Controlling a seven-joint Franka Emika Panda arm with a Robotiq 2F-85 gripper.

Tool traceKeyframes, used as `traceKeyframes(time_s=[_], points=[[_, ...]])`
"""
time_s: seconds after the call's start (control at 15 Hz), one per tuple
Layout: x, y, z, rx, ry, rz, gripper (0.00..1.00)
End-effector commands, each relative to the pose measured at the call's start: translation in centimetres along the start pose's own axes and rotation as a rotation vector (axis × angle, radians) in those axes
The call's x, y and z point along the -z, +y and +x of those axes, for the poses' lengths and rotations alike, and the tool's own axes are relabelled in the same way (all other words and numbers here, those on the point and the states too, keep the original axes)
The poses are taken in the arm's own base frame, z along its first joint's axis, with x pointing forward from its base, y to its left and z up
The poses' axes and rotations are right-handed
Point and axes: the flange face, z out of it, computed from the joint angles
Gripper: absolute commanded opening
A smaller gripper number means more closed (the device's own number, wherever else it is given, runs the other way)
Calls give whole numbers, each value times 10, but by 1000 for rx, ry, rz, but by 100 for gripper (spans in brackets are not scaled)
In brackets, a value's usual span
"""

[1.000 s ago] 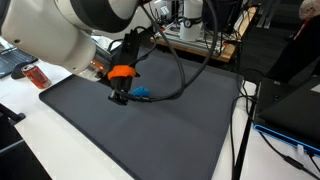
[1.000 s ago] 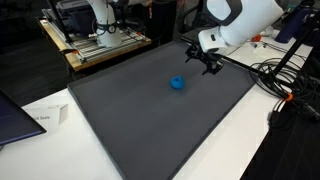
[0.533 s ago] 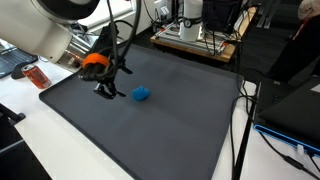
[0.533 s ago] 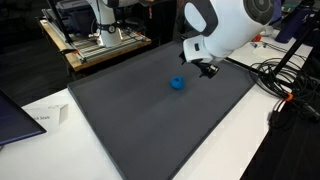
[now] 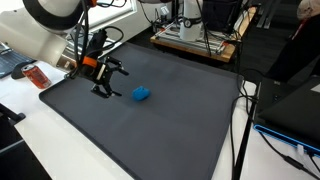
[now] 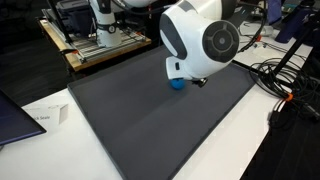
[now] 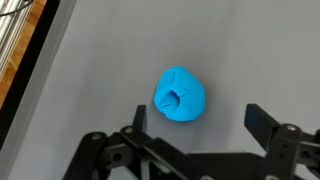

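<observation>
Grey mat (image 5: 160,130) covered the tabletop (image 5: 40,150); my tool (image 5: 108,82) hung wide open just left of a blue lump (image 5: 141,94).

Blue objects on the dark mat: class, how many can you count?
1. The blue lump lies on the mat, just ahead of the open tool and apart from it. The arm covers part of the mat, but no other shows.

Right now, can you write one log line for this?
gripper: open, empty | blue lump: on dark mat | contact: none, gripper above
</observation>
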Motion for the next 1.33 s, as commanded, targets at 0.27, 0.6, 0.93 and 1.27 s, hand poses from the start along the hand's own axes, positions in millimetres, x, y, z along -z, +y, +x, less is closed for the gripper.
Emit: traceKeyframes(time_s=[0.27,0.6,0.93,1.27], points=[[-15,3,49,62,-97,28,100],[-26,4,75,148,-112,44,100],[-35,-2,95,282,-95,101,100],[-26,-6,104,406,-35,163,100]])
